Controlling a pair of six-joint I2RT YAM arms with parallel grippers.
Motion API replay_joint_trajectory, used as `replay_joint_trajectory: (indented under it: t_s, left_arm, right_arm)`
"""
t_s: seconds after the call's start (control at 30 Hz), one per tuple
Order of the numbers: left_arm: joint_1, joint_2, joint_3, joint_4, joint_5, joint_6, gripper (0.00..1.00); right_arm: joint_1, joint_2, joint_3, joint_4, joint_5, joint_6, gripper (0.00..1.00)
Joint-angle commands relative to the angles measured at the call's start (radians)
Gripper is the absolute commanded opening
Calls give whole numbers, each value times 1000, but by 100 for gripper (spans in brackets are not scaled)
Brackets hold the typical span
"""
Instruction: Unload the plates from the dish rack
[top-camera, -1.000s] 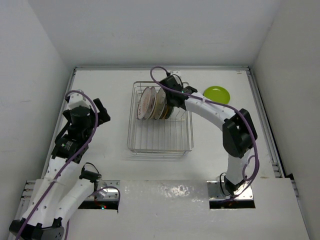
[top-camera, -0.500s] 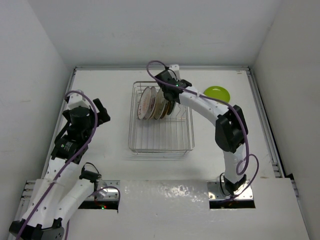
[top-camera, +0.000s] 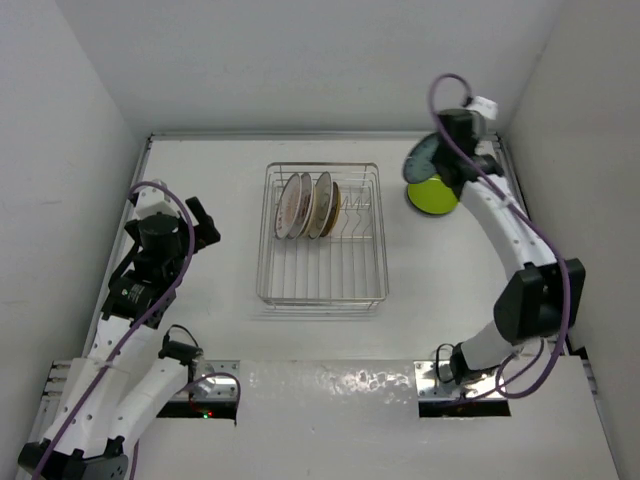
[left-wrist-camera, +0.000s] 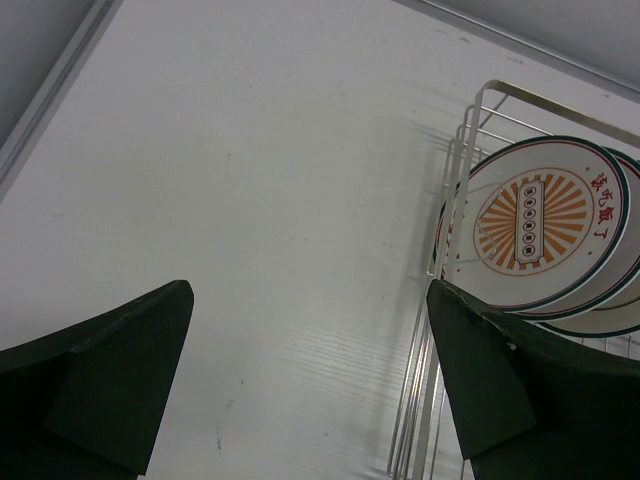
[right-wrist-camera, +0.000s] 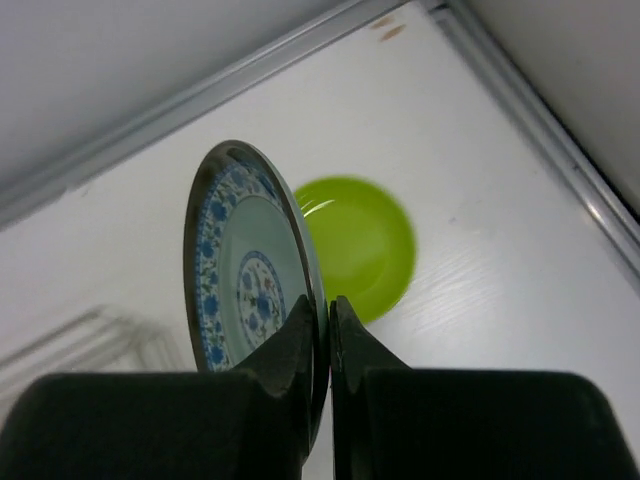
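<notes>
The left gripper (left-wrist-camera: 308, 300) is held wide open and empty beside the silver wire dish rack (top-camera: 322, 290), in which perhaps four round plates (top-camera: 310, 205) stand upright. Farther off, a blue-patterned round plate (right-wrist-camera: 245, 290) is pinched at its rim by the closed right gripper (right-wrist-camera: 326, 310), near a lime-green plate (right-wrist-camera: 365, 245) lying flat. Tilting it flat, lowering and releasing seem called for next.

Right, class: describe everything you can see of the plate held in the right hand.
The blue plate is round and glossy, pale with blue flower bands and a dark rim. It is held on edge in the air, rim pinched by the right hand, above the green plate.
</notes>
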Motion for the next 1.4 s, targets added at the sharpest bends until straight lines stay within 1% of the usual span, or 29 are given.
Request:
replay_joint_trajectory:
  t_s: [0.0, 0.03, 0.07, 0.1, 0.13, 0.17, 0.2, 0.27, 0.4, 0.53, 0.6, 0.63, 0.67, 0.7, 0.73, 0.77, 0.8, 0.83, 0.9, 0.93, 0.97, 1.0, 1.07, 1.1, 1.13, 1.23, 1.27, 1.3, 1.37]
  left_arm:
    - [7, -12, -4, 44, 11, 14, 100]
    - [7, -12, -4, 42, 9, 16, 100]
    - [5, -12, -4, 42, 8, 14, 100]
    - [5, -9, -4, 44, 8, 16, 100]
    - [5, -9, -4, 44, 8, 16, 100]
    - [5, -8, -4, 42, 8, 16, 100]
    - [5, -6, -2, 42, 9, 16, 100]
    - [7, -5, -2, 42, 9, 16, 100]
    - [5, 3, -2, 44, 9, 16, 100]
    - [7, 6, -2, 42, 11, 17, 100]
    - [5, 9, -2, 42, 9, 17, 100]
    - [5, 9, -2, 42, 8, 17, 100]
    - [5, 11, -2, 42, 8, 16, 100]
    - [7, 11, -2, 42, 8, 16, 100]
    - [5, 12, 0, 42, 9, 17, 100]
    - [7, 12, -2, 42, 11, 19, 100]
    - [5, 14, -2, 44, 12, 19, 100]
    - [7, 15, -2, 44, 15, 19, 100]
    - [7, 20, 0, 44, 15, 20, 100]
    - [7, 23, 1, 42, 15, 20, 100]
    - [7, 23, 1, 42, 14, 19, 100]
    - [7, 21, 1, 41, 14, 19, 100]
    - [7, 20, 1, 41, 9, 19, 100]
    - [9, 20, 1, 41, 9, 19, 100]
    - [9, 23, 1, 39, 6, 17, 100]
    - [9, 23, 1, 39, 6, 17, 100]
    - [9, 21, 1, 41, 8, 17, 100]
    - [9, 24, 1, 39, 9, 17, 100]
    - [9, 26, 1, 39, 11, 17, 100]
  right_arm:
    - [-196, -58, -254, 362, -271, 103, 0]
    - [-229, -67, -290, 462, -299, 122, 0]
    - [-305, -76, -319, 498, -314, 163, 0]
    - [-339, -76, -374, 580, -362, 182, 0]
    - [-393, -73, -398, 607, -385, 203, 0]
    - [-413, -57, -416, 633, -405, 240, 0]
    - [-436, -41, -442, 656, -457, 254, 0]
    - [-471, 9, -462, 716, -503, 272, 0]
    - [-484, 95, -481, 745, -552, 271, 0]
    - [-484, 178, -446, 736, -594, 301, 8]
    - [-482, 218, -418, 679, -594, 306, 13]
    - [-479, 224, -403, 668, -615, 308, 18]
    - [-478, 233, -395, 638, -614, 308, 29]
    - [-473, 235, -369, 610, -608, 299, 59]
    - [-468, 235, -347, 575, -601, 285, 72]
    - [-452, 227, -326, 474, -580, 269, 86]
    - [-439, 221, -301, 426, -542, 237, 98]
    - [-421, 217, -256, 371, -482, 216, 99]
    - [-363, 239, -164, 151, -430, 146, 99]
    - [-335, 252, -49, 63, -389, 122, 99]
    - [-271, 259, -7, -64, -300, 98, 99]
    - [-243, 249, 30, -89, -272, 53, 99]
    - [-110, 206, 7, -65, -250, -2, 99]
    - [-71, 151, -31, -54, -253, -16, 99]
    - [8, 125, -49, -34, -253, -27, 99]
    - [119, 36, -135, 50, -281, -30, 99]
    - [175, 25, -167, 70, -323, -16, 98]
    - [196, 8, -184, 97, -356, -8, 95]
    - [257, 2, -218, 160, -385, 12, 83]
